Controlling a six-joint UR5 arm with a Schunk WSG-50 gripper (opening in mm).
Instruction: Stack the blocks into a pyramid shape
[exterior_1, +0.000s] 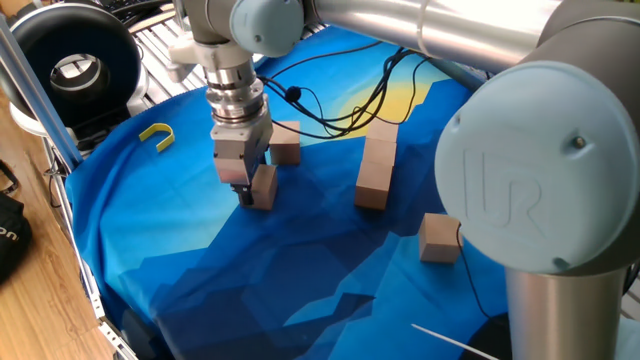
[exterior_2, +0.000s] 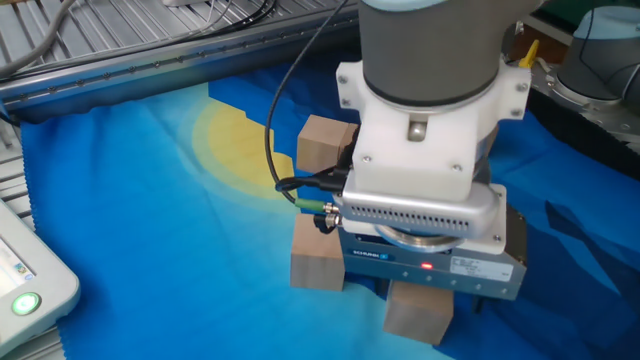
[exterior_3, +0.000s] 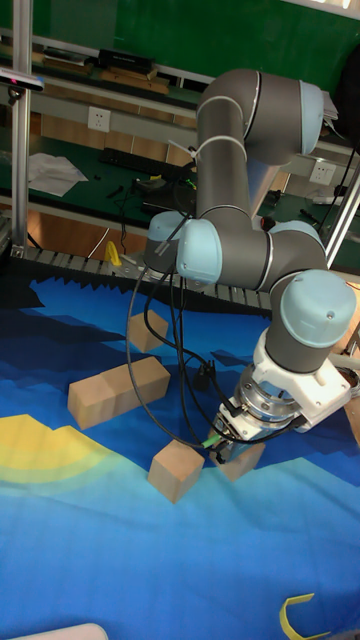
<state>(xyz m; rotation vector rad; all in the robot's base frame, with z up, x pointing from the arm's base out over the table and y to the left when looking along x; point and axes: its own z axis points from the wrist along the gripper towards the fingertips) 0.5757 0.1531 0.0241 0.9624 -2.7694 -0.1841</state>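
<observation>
In one fixed view the tool (exterior_1: 245, 190) stood at upper left with a block (exterior_1: 264, 186) beside it; whether its fingers pinched it could not be told. No pyramid stood yet.

The other fixed view hid the fingers.

In the tall view, joined blocks (exterior_3: 118, 389) lay lengthwise left-to-right, mid-left.

The gripper (exterior_1: 246, 190) hid its own fingertips in the other fixed view, behind its body. One block (exterior_2: 417, 311) showed only its lower part there, and another block (exterior_3: 243, 459) was mostly covered by the wrist. The jaw gap could not be judged.
</observation>
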